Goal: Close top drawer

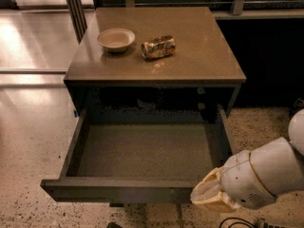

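My fingers [209,194] hang low at the right end of the drawer's front; they are pressed together. The drawer [142,151] stands pulled far out, its bare floor up and to the left of them. Well beyond them, a bowl [116,38] and a crushed can [158,47] sit on the surface [204,46].

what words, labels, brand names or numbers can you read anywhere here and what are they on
No text can be read anywhere.
Crushed can on the cabinet top: printed pattern, too blurred to read.
Bowl: no marking visible.
Drawer, pulled open: plain front and floor, no label.
Hand, by the right end of the drawer's front: no lettering visible.
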Available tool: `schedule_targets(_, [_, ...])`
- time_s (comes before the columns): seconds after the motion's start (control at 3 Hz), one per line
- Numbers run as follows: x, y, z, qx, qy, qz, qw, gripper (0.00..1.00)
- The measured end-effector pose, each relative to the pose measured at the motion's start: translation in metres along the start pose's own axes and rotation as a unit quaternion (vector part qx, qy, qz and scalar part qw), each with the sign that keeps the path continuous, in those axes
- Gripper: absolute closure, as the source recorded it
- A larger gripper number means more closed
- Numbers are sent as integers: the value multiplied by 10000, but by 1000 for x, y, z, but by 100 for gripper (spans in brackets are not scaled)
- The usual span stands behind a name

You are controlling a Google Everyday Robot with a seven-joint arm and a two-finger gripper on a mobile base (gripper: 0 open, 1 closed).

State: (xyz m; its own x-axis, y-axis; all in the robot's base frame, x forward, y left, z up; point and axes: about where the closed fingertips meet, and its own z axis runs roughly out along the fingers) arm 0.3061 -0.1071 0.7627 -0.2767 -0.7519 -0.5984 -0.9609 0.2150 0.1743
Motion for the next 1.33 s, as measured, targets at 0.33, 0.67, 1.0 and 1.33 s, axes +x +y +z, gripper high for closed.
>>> schedule_targets(0.33, [-19,5,1,-96,-387,106,9991,100])
schedule_targets(0.67, [-18,5,5,-73,-366,111,9992,100])
schedule_targets(1.0, [-12,7,22,29,-276,136,9995,100])
schedule_targets(1.33, [1,11,76,-164,-513,367,9979,100])
